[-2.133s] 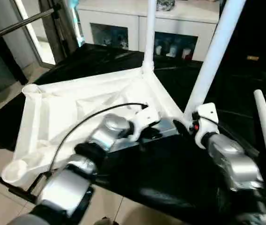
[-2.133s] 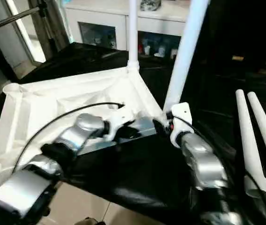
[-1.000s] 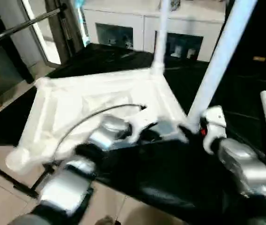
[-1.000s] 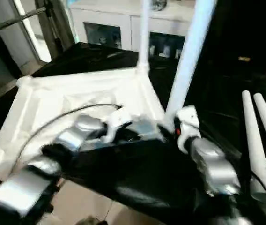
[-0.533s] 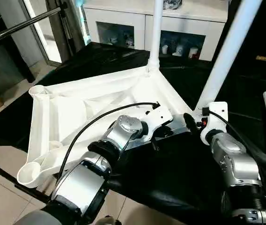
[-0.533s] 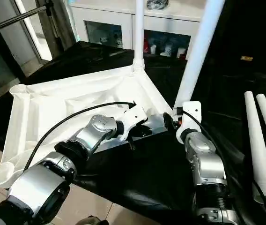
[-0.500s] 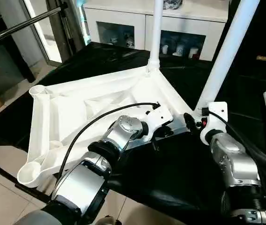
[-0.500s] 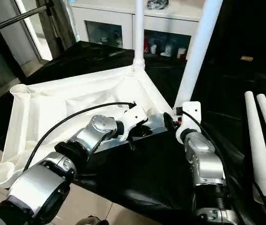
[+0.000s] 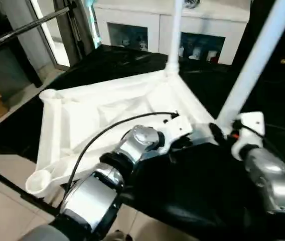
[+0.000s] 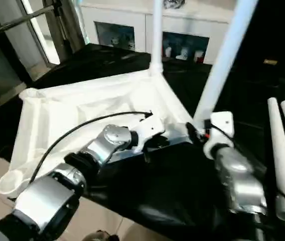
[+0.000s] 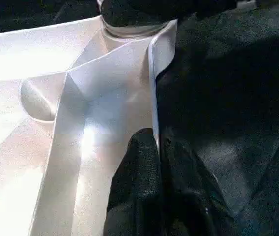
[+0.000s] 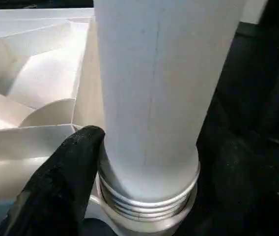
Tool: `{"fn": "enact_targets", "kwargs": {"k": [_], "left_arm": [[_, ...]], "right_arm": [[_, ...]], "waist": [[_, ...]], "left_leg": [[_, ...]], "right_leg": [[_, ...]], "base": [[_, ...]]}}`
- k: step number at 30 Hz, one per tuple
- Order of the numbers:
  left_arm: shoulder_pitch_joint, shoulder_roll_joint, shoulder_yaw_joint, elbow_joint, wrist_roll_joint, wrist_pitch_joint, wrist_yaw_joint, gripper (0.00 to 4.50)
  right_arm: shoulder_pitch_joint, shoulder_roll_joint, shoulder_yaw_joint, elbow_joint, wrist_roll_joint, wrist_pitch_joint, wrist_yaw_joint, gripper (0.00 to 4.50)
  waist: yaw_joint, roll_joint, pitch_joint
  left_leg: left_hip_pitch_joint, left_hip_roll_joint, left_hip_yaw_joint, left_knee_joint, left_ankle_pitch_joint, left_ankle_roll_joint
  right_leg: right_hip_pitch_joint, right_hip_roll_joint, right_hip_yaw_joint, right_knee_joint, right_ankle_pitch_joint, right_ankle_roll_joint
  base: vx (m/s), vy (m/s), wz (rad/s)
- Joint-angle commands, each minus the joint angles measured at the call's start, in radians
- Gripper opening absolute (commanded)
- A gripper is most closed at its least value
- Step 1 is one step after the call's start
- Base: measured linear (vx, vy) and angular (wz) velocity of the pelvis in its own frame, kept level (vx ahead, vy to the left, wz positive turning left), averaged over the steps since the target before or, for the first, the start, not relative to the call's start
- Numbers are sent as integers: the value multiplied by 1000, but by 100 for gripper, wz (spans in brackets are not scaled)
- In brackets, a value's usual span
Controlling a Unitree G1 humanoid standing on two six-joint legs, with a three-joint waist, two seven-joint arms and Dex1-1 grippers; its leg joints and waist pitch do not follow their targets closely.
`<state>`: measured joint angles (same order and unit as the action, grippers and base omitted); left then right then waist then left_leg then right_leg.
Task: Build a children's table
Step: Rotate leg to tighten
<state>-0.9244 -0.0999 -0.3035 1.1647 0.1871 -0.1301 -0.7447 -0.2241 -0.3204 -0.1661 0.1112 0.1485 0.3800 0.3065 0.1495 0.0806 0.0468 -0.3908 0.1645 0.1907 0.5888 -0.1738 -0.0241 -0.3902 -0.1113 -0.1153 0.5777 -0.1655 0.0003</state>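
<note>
Two legs stand in the upturned top (image 9: 82,115); left pincer (image 11: 158,147) pinches its rim, right pincer (image 12: 129,196) brackets the 3 o'clock leg (image 9: 255,60), threads showing, so further screwing likely follows.

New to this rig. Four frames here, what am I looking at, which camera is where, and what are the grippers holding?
It's a humanoid robot with two silver arms, each ending in a gripper with two black fingers. Two pictures come from a stereo camera on its head, looking down over its forearms. The other two come from cameras on each wrist.

On the black-covered surface lies a white plastic rectangular tabletop, ribbed underside up. Two long white tube legs stand in its sockets: a far leg and a near leg. Two more loose legs lie to the robot's right.

The left gripper is shut on the tabletop's edge wall. The right gripper sits at the near leg's threaded base, jaws wide around it.
</note>
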Motion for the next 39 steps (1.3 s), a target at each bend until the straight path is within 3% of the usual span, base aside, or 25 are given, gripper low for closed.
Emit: {"fn": "enact_targets", "kwargs": {"k": [1, 4, 10, 12, 13, 16, 19, 22, 24, 30, 31, 32, 33, 35, 36, 38, 39], "left_arm": [[-35, 7, 14, -11, -2, -53, 40, 0], [-50, 2, 44, -1, -13, -62, 101, 0], [-54, 18, 46, 4, -9, -83, 97, 0], [-51, 23, 50, 5, -14, -80, 81, 0], [-51, 23, 53, 7, -19, -77, 75, 45], [-50, 38, 73, -7, -40, -67, 59, 56], [-54, 55, 139, -37, -97, -47, 79, 100], [-55, 79, 189, -79, -141, -24, 104, 121], [-30, 144, 201, -164, -123, 18, 154, 136], [21, 230, 210, -282, -74, 98, 213, 185], [70, 300, 233, -383, -29, 164, 254, 185], [87, 323, 242, -418, -16, 186, 266, 185], [115, 362, 256, -472, 10, 225, 287, 218], [153, 422, 272, -541, 55, 275, 326, 226], [189, 487, 288, -595, 110, 323, 359, 226], [217, 533, 303, -632, 136, 368, 380, 226], [234, 568, 305, -645, 149, 393, 392, 226]], "right_arm": [[12, -28, -54, -36, 3, 1, 2, 353], [31, -55, -65, -58, 10, 5, 15, 353], [66, -86, -49, -100, 28, 0, 63, 353], [74, -90, -17, -105, 24, -6, 88, 353], [77, -91, -9, -111, 25, -6, 95, 362], [93, -94, 5, -136, 43, 3, 126, 362], [109, -102, 16, -157, 56, 16, 143, 362], [120, -105, 30, -172, 58, 23, 155, 362], [131, -96, 57, -189, 55, 33, 166, 362], [142, -83, 91, -209, 47, 46, 173, 362], [142, -71, 111, -205, 41, 58, 167, 362], [141, -67, 117, -204, 39, 64, 164, 362], [139, -62, 128, -200, 36, 72, 159, 362], [133, -52, 141, -194, 29, 84, 150, 362], [122, -39, 153, -185, 21, 96, 136, 362], [113, -28, 162, -178, 14, 102, 124, 362], [104, -22, 168, -171, 10, 108, 114, 362]], "waist": [[-3, -31, -72], [-5, -34, -73], [-4, -30, -82], [-5, -31, -81], [-5, -30, -81], [-3, -31, -81], [-1, -25, -79], [-4, -26, -77], [-3, -26, -77], [-6, -23, -77], [-7, -27, -79], [-11, -24, -79], [-16, -21, -77], [-21, -19, -77], [-26, -17, -74], [-33, -14, -71], [-34, -13, -70]], "left_leg": [[16, 65, -33, -61, -170, 107], [14, 62, -32, -59, -160, 118], [3, 61, -33, -46, -89, 177], [3, 59, -32, -46, -98, 179], [3, 59, -31, -46, -103, 177], [6, 61, -31, -46, -111, 176], [8, 67, -32, -49, -134, 168], [8, 65, -32, -51, -160, 155], [9, 64, -32, -52, -170, 145], [10, 69, -35, -55, -159, 124], [7, 71, -37, -56, -151, 121], [4, 74, -40, -58, -141, 120], [1, 70, -38, -57, -138, 124], [12, 71, -35, -57, -162, 103], [11, 70, -35, -60, -172, 93], [11, 69, -36, -65, -188, 73], [18, 69, -37, -67, -217, 54]], "right_leg": [[52, -75, 53, -68, -205, -175], [52, -72, 50, -69, -218, -167], [48, -69, 47, -52, -88, -196], [48, -69, 46, -55, -104, -197], [48, -68, 45, -55, -118, -196], [48, -68, 45, -56, -129, -198], [44, -68, 45, -55, -134, -212], [46, -68, 45, -57, -159, -206], [45, -67, 45, -59, -187, -199], [42, -64, 48, -54, -187, -185], [44, -66, 49, -49, -175, -187], [46, -67, 49, -42, -159, -189], [42, -63, 48, -45, -163, -184], [35, -62, 50, -47, -190, -182], [34, -60, 51, -50, -213, -173], [31, -56, 51, -52, -243, -160], [28, -56, 52, -56, -268, -154]], "base": [[0, 0, 0], [0, 0, 0], [0, 0, 0], [0, 0, 0], [0, 0, 0], [0, 0, 0], [0, 0, 0], [0, 0, 0], [0, 0, 0], [0, 0, 0], [0, 0, 0], [0, 0, 0], [0, 0, 0], [0, 0, 0], [0, 0, 0], [0, 0, 0], [0, 0, 0]]}}
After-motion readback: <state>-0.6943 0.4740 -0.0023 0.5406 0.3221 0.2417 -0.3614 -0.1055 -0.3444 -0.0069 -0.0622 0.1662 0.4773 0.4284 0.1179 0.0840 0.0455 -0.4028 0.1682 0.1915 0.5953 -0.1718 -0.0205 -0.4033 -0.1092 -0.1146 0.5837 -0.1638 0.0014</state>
